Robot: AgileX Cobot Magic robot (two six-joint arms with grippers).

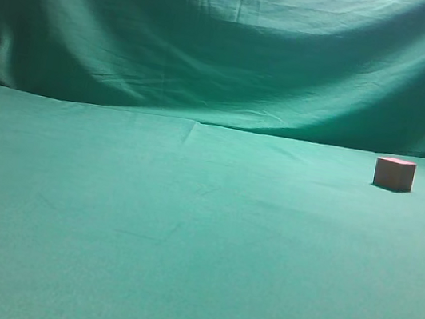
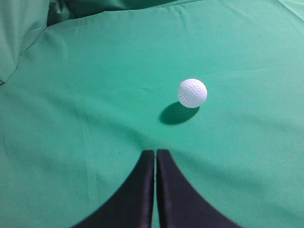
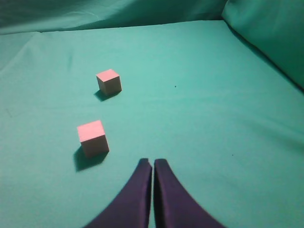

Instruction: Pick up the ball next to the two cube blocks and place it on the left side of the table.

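From my left wrist camera the ball lies on the green table at about one o'clock from the left gripper, ahead and slightly right, clear of the tips. That gripper's jaws are pressed together and hold nothing. The ball is round, so no axis matters. The right gripper is likewise closed and empty, with the two cube blocks at ten and eleven o'clock from it and no ball in its sight. I judge the left arm nearer the ball.
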